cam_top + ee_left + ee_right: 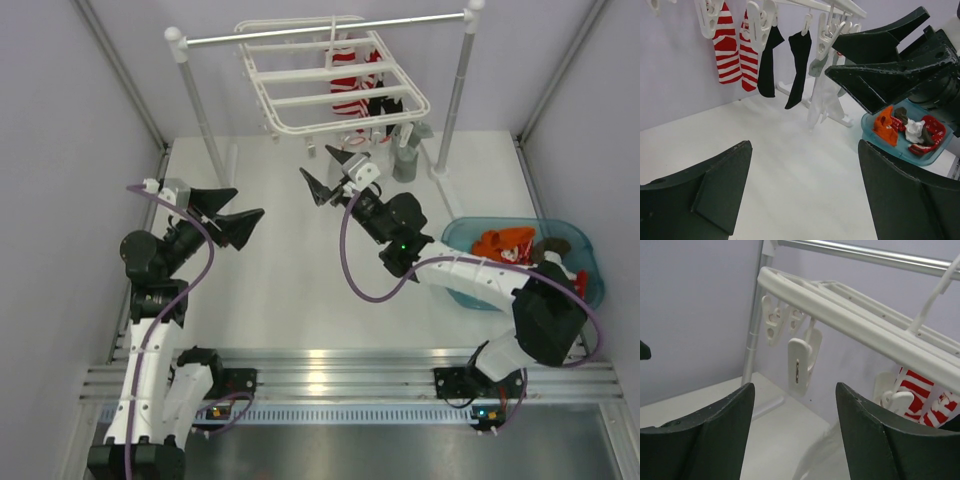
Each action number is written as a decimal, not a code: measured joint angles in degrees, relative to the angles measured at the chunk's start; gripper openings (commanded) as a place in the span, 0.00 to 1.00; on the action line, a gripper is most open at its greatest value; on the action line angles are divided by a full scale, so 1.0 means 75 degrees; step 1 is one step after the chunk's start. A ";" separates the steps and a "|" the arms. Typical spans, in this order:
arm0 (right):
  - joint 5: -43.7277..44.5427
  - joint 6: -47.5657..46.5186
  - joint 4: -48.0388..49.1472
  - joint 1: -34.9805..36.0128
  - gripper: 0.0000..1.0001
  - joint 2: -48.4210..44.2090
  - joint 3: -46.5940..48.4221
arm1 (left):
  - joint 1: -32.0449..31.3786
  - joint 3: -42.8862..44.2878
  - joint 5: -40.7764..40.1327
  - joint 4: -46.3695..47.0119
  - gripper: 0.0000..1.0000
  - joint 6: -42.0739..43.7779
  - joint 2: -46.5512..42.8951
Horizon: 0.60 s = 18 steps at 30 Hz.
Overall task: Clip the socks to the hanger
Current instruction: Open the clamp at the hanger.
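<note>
At the top centre of the overhead view, the hanger hangs by its hook from a silver rail set on two silver posts. Clipped along its far and right side are red-and-white striped socks, two black socks, a grey sock and a white sock, all dangling above the white surface.

At the right edge of the overhead view, a blue bin sits on the surface with loose socks inside. An orange sock lies at its left end, with red, white and brown ones beside it.

Just below the near left corner of the hanger is the right claw, angled up toward the frame. Its fingers stand apart with nothing between them. In the right wrist view, an empty white clip hangs from the frame's thick near bar, above the gap between the fingers and not touching them. More empty clips hang just to its left.

Centre left in the overhead view, the left claw points toward the right arm. It is spread wide, grips nothing and is well apart from the hanger. Its wrist view looks across the bare surface to the hanging socks and the bin.
</note>
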 measured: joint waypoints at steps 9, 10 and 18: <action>0.0259 -0.0437 0.0560 0.0006 0.60 0.1003 0.0959 | 0.0000 0.0003 0.0003 0.0376 0.92 -0.0242 0.0076; 0.0262 -0.0463 0.0574 0.0006 0.57 0.1061 0.1020 | 0.0000 0.0009 0.0000 0.0408 0.92 -0.0297 0.0090; 0.0198 -0.0595 0.0688 0.0003 0.43 0.1131 0.1064 | -0.0096 0.0662 0.0000 0.0679 0.91 -0.0796 0.0787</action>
